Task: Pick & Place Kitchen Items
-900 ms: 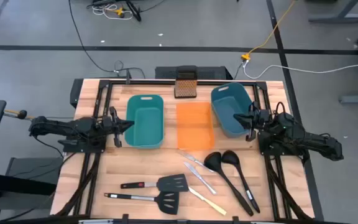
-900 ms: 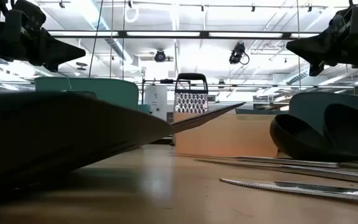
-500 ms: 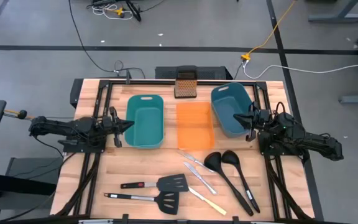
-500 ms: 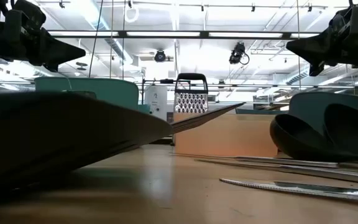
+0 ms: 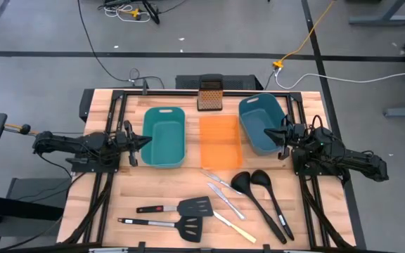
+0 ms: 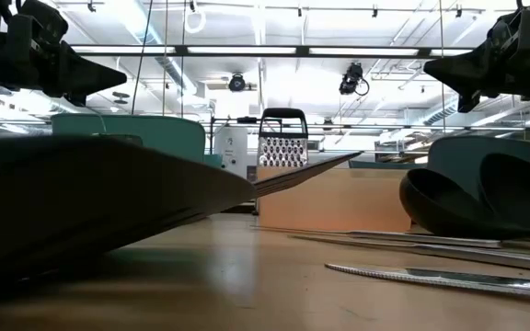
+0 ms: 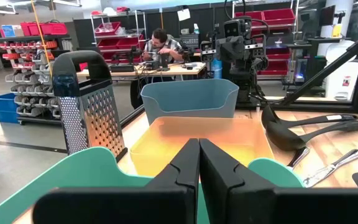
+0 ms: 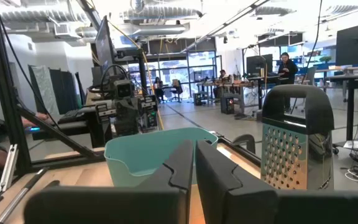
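The kitchen items lie on the near half of the table. Two black slotted spatulas (image 5: 195,206) (image 5: 188,225) rest flat at near left. Two black ladles (image 5: 259,199) (image 5: 273,202) lie side by side at near right, bowls toward the far edge. Two silver knives (image 5: 221,181) (image 5: 227,201) and a yellow-handled knife (image 5: 235,227) lie between them. My left gripper (image 5: 145,140) hovers shut beside the left teal bin, its fingers closed together in its wrist view (image 7: 199,152). My right gripper (image 5: 270,131) hovers shut over the right bin (image 8: 194,152).
A teal bin (image 5: 164,110) sits left of the orange tray (image 5: 221,140), and another teal bin (image 5: 259,99) sits right of it. The dark box grater (image 5: 210,93) stands at the far edge. People work at desks in the room beyond (image 7: 160,45).
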